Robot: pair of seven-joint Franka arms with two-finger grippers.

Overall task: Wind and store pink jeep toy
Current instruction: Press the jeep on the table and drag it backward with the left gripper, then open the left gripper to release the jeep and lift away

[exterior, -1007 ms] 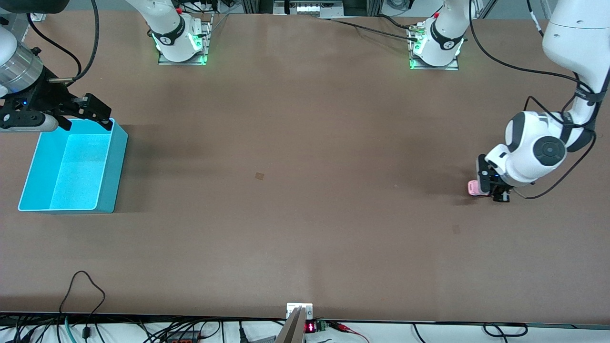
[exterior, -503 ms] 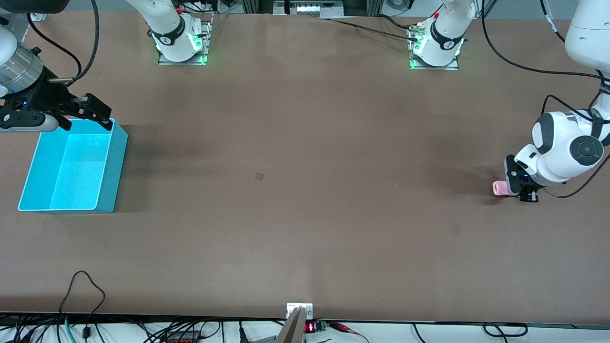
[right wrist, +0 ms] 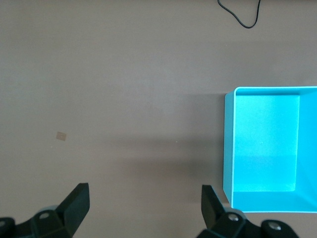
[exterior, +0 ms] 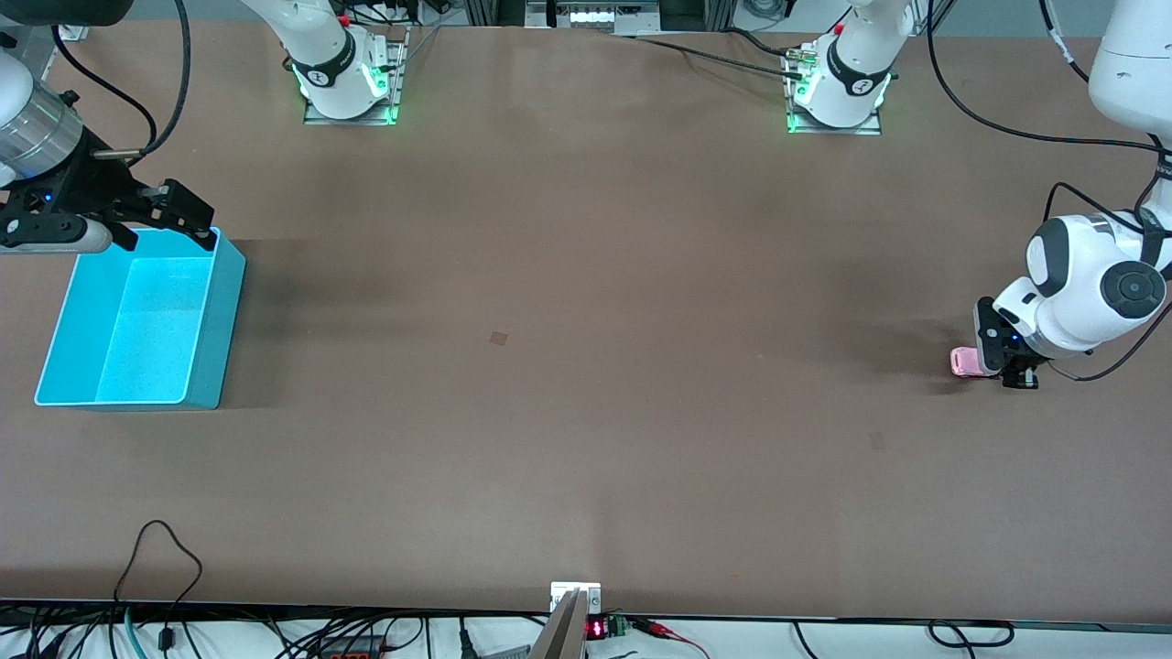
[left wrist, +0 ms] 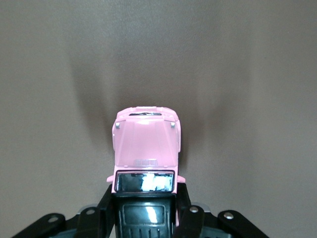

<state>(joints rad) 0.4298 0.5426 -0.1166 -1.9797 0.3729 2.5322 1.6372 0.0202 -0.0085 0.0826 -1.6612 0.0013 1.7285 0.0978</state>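
The pink jeep toy (exterior: 962,361) sits low on the table at the left arm's end, its pink nose sticking out from my left gripper (exterior: 987,359). In the left wrist view the jeep (left wrist: 146,144) shows its pink hood and black ribbed roof, and my left gripper (left wrist: 144,213) is shut on its rear sides. My right gripper (exterior: 174,220) hangs open and empty over the corner of the blue bin (exterior: 206,366) at the right arm's end. In the right wrist view its fingers (right wrist: 77,201) stand wide apart over bare table beside the bin (right wrist: 228,148).
The blue bin holds nothing. A small tan patch (exterior: 498,338) lies near the table's middle. Cables (exterior: 165,549) run along the table edge nearest the front camera.
My left gripper has dragged the jeep along the table toward the left arm's end, then nearly stopped. The right arm has not moved.
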